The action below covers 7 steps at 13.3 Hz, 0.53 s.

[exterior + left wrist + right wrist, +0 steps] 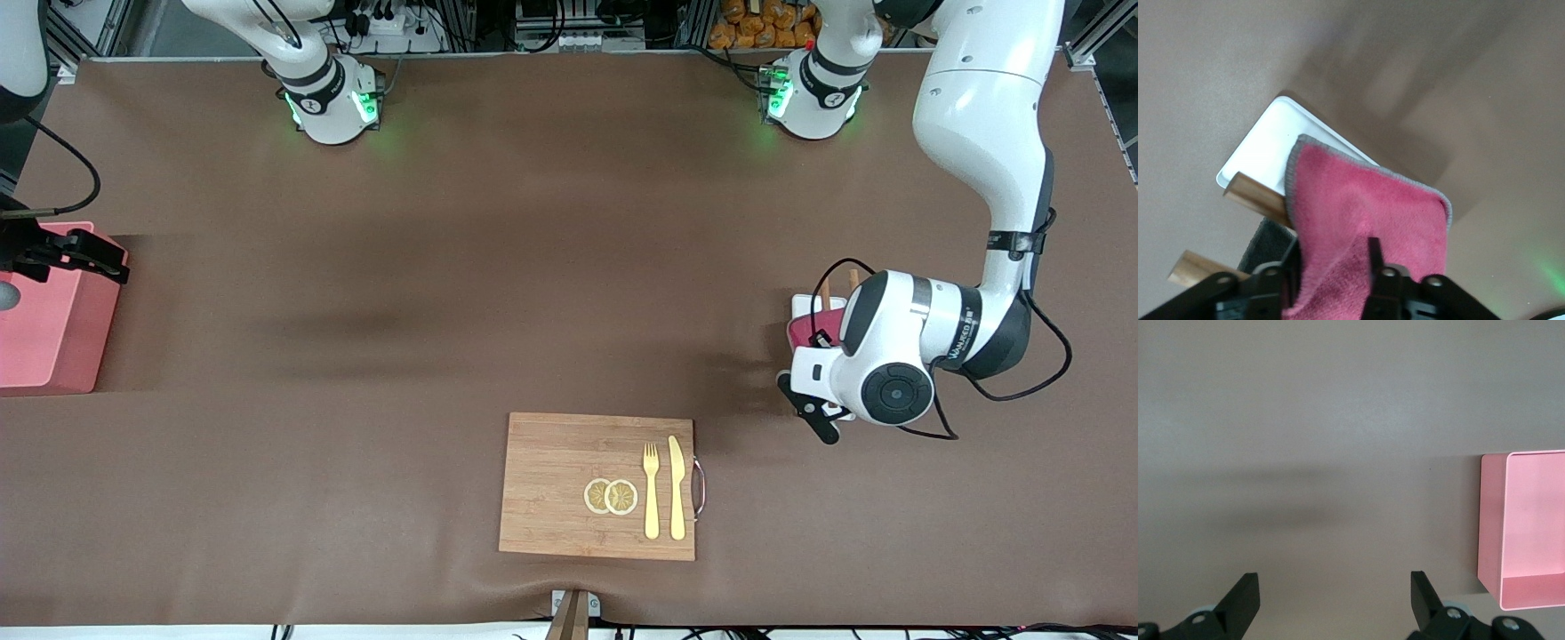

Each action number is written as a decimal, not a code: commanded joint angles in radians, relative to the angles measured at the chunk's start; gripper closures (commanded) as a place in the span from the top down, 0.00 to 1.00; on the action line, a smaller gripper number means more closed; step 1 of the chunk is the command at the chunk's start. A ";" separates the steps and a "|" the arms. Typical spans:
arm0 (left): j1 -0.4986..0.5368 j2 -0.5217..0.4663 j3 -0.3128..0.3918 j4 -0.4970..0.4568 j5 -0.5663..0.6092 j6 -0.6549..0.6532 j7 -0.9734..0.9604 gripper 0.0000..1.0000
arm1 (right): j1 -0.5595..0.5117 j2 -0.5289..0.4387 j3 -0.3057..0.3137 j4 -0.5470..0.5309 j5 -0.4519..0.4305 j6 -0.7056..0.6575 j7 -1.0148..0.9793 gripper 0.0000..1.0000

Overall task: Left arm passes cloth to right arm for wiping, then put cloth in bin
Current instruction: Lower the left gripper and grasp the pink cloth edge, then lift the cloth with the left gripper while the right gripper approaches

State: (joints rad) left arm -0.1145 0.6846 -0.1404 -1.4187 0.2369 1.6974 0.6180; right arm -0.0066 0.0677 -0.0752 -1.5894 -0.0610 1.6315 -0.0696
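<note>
arms: 2
cloth (1358, 220): 1
bin (49, 311): 1
board (551, 484): 1
fork (652, 489): 1
knife (677, 487): 1
lemon slices (611, 496): 2
tray (1268, 143): 1
chopsticks (1255, 193): 2

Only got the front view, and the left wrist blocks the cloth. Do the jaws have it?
Observer: Not yet. In the left wrist view, the jaws of the left arm are closing on a fold of the cloth. The cloth covers part of the white tray.
Operator: Anything else at that tray?
Observer: Two wooden sticks. One rests on the tray's edge, with its end hidden by the cloth.
Operator: Right arm ready?
Observer: In the right wrist view, the jaws of the right arm stand wide open with nothing between them, over the table beside the bin. The arm waits there.
</note>
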 commanded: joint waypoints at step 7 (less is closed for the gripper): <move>0.001 -0.094 -0.007 0.032 -0.011 -0.079 -0.030 0.00 | -0.009 -0.002 0.008 0.008 0.010 -0.024 0.014 1.00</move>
State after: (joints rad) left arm -0.1132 0.6670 -0.1411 -1.3850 0.2382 1.6562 0.6072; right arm -0.0066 0.0677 -0.0752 -1.5894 -0.0610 1.6275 -0.0695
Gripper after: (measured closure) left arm 0.978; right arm 0.000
